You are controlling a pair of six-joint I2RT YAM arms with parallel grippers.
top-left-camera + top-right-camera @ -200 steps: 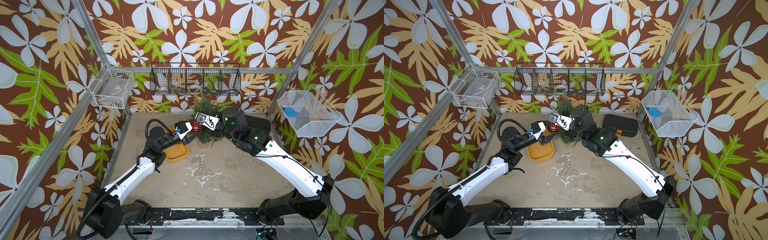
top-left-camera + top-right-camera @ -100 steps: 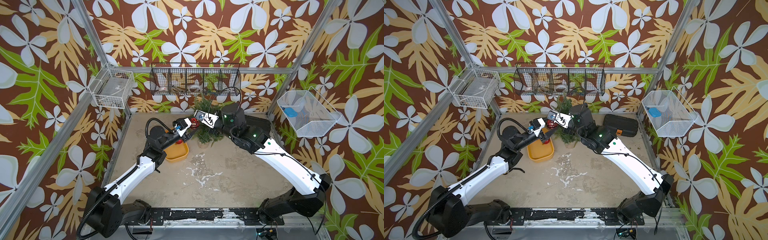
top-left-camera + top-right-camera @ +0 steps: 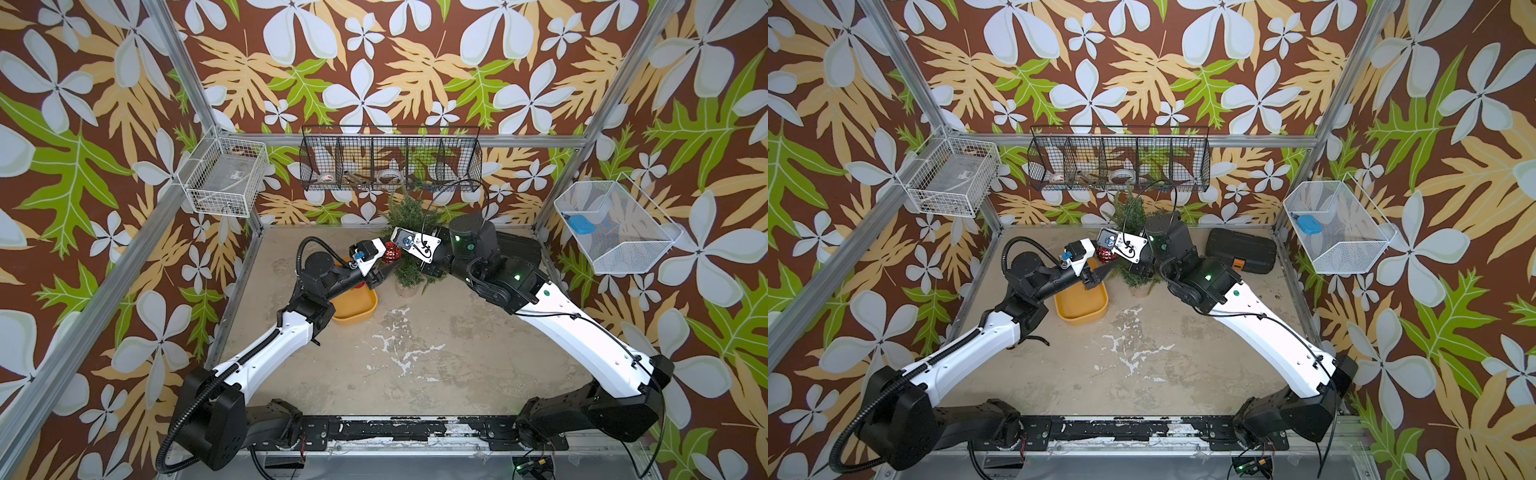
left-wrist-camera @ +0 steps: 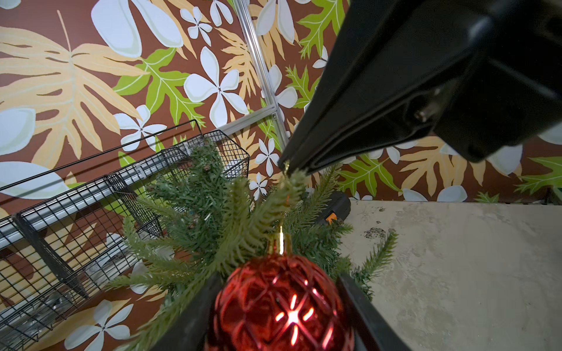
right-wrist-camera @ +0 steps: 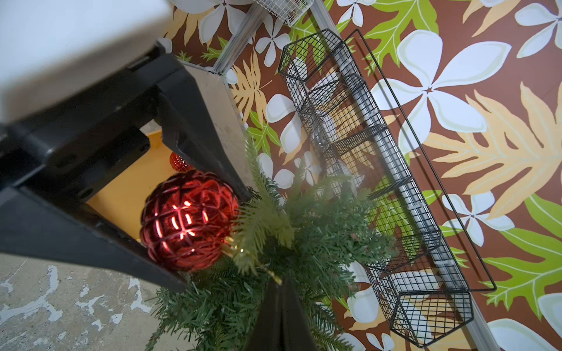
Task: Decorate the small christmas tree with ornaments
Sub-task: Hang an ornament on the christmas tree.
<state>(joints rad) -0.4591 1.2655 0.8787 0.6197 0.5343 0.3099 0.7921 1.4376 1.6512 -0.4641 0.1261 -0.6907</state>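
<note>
The left pincer (image 4: pixel 279 278) is spread about halfway. Its two black fingers (image 4: pixel 188 319) press on opposite sides of a red lattice bauble (image 4: pixel 282 304) and hold it up off the desk. The bauble's gold cap (image 4: pixel 279 243) points into the tree. A thin gold string (image 4: pixel 286 170) runs from the cap through the needles to the right pincer (image 4: pixel 290 166). That pincer is pressed together, with the far end of the string nipped at its very tips. A pale green branch tip lies across the string between cap and pincer. From here I cannot tell whether the loop goes round a twig or only lies against the needles. In both top views the two arms meet nose to nose at the tree's upper branches, with the bauble (image 3: pixel 391 252) between them.

The tree (image 3: pixel 409 216) stands upright on its pale base (image 3: pixel 409 289) at the back of the desk (image 3: pixel 415 361), about the middle. It is just below the black wire basket (image 3: pixel 390 160) on the back wall.

Just beside the base, on the left arm's side, sits a yellow tray (image 3: pixel 359 309), partly under that arm. The right wrist view shows a second bauble (image 5: pixel 179 161) lying in the tray. A black case (image 3: pixel 1241 249) lies at the back of the desk on the right arm's side, well apart from the tree.
</note>
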